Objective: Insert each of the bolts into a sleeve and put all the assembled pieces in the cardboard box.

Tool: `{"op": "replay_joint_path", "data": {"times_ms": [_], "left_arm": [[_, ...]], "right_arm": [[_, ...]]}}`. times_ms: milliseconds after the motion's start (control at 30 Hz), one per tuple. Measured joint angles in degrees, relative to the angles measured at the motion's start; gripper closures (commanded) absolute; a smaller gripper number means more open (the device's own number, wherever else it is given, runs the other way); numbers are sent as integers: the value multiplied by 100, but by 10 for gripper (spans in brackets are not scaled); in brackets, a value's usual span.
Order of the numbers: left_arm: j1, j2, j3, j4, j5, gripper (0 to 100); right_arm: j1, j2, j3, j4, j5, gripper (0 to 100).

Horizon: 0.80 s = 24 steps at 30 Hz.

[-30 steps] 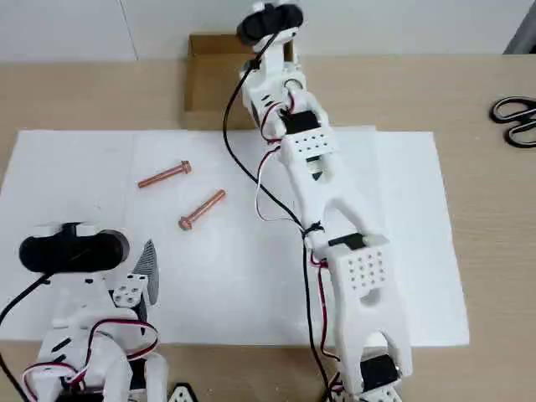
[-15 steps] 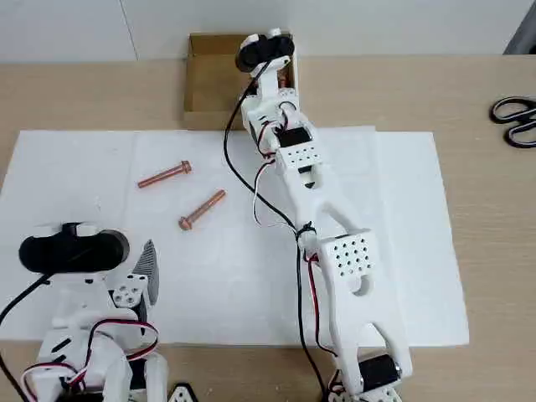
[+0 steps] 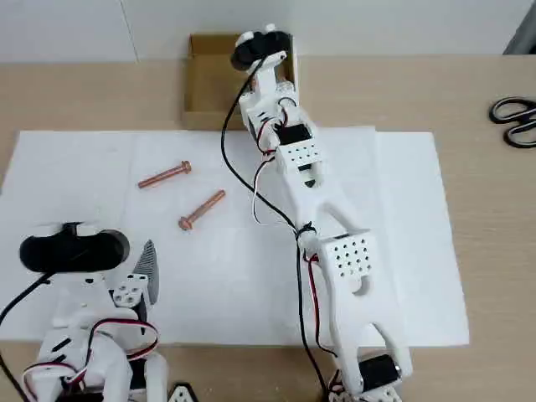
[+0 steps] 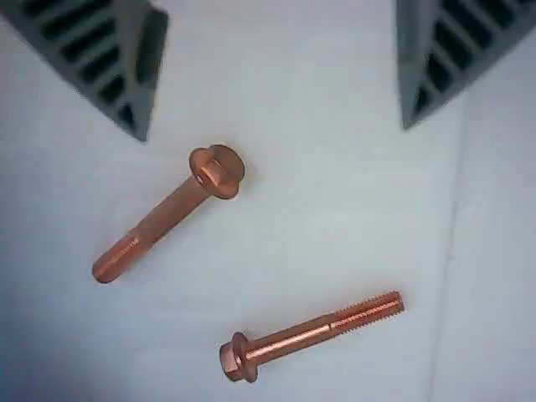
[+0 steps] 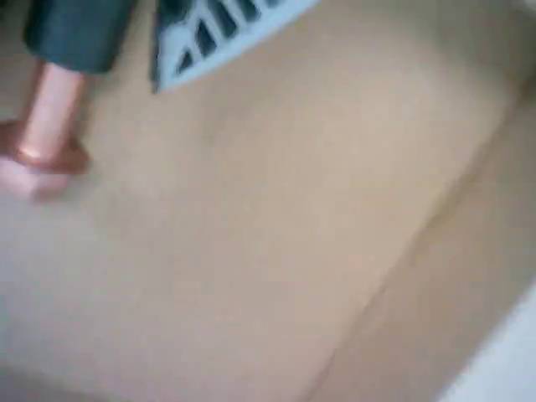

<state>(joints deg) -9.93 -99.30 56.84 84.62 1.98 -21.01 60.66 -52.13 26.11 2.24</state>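
Observation:
Two bare copper bolts lie on the white sheet (image 3: 402, 218), one (image 3: 165, 175) farther back than the other (image 3: 202, 209); they also show as bolt (image 4: 170, 212) and bolt (image 4: 308, 335). My left gripper (image 4: 272, 126) hangs open above them, its fingers (image 3: 149, 268) near the sheet's front left. My right arm stretches to the cardboard box (image 3: 209, 79). Inside the box my right gripper (image 5: 126, 59) is shut on an assembled piece: a dark sleeve (image 5: 79, 29) with a copper bolt (image 5: 50, 126) sticking out, its head close to the box floor (image 5: 276, 218).
Black scissors (image 3: 515, 117) lie on the wooden table at the far right. The right arm's links and cables (image 3: 318, 193) cross the middle of the sheet. The box wall (image 5: 419, 276) runs close beside the right gripper.
My right arm has swung a little to the left and sunk lower into the box with the piece. The left arm and the two bolts have not moved.

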Motion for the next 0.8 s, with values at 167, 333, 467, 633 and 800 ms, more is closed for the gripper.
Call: {"op": "replay_joint_path", "data": {"times_ms": [167, 333, 467, 633, 800], "left_arm": [[0, 0, 0, 0, 0, 816], [0, 0, 0, 0, 0, 816], [0, 0, 0, 0, 0, 816], [0, -9, 0, 0, 0, 816], [0, -18, 0, 0, 0, 816]], "right_arm": [[9, -756, 0, 756, 290, 800], [18, -1741, 0, 1697, 325, 800], [26, -2567, 0, 2690, 343, 800], [97, -3455, 0, 4193, 343, 800], [62, -4360, -35, 5793, 62, 800]]}}
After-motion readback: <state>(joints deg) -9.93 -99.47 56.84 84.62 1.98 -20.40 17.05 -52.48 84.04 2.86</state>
